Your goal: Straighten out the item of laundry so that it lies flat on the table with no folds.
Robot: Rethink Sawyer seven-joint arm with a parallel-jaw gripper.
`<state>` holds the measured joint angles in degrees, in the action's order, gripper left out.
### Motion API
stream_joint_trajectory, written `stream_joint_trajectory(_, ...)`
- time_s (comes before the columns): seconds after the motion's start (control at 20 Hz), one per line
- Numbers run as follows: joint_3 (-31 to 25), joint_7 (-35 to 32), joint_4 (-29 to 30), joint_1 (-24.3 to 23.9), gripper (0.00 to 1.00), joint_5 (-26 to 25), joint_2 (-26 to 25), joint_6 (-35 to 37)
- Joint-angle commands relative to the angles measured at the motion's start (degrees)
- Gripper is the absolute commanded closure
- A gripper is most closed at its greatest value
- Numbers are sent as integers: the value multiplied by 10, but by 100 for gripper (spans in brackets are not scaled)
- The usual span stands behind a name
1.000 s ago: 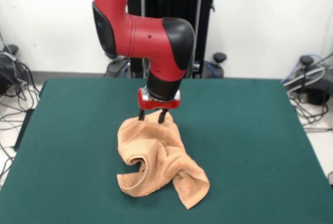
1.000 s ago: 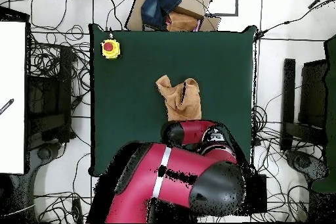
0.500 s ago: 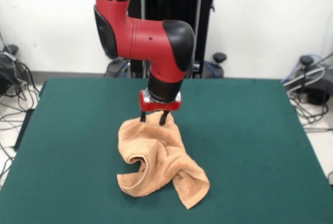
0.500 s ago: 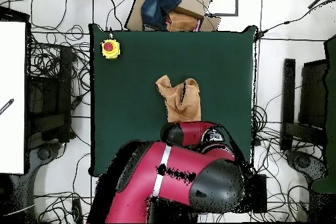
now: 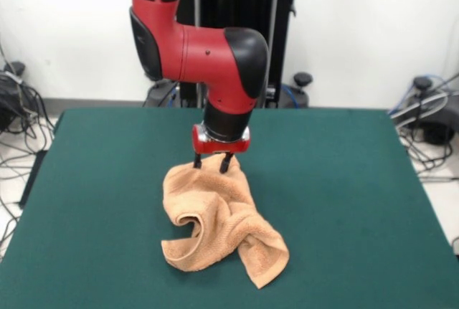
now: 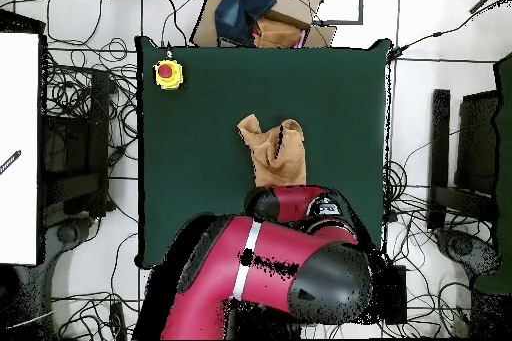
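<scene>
Green felt covers the counter [image 5: 344, 201]. On it, just below the claw [image 5: 212, 163], lies the crumpled towel [image 5: 219, 223], folded over itself; the claw's two fingers stand slightly spread at its far edge. Cables litter the floor around.

One camera stood across the worktop [image 5: 344, 180] from the arm [image 5: 208, 58], fairly close and somewhat raised, facing the white back wall and cropping the green cloth's near edge. The other hung high above, looking straight down, far enough to take in the whole worktop [image 6: 200, 157] and the cabled floor around it. Both views shared the green surface, the crumpled towel [image 5: 219, 219] at its middle and the arm.
</scene>
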<state>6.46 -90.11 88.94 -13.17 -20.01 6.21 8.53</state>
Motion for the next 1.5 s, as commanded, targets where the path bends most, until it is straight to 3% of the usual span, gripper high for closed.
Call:
stream_joint_trajectory(0.05, -39, -77, 13, 12, 0, -3, -22, -17)
stream_joint_trajectory(0.9, -14, -101, 14, 30, 0, 7, -23, -31)
stream_joint_trajectory(1.1, -22, -107, 8, 24, 0, 9, -53, -57)
stream_joint_trajectory(1.5, 11, -112, -26, 51, 0, 12, -119, -112)
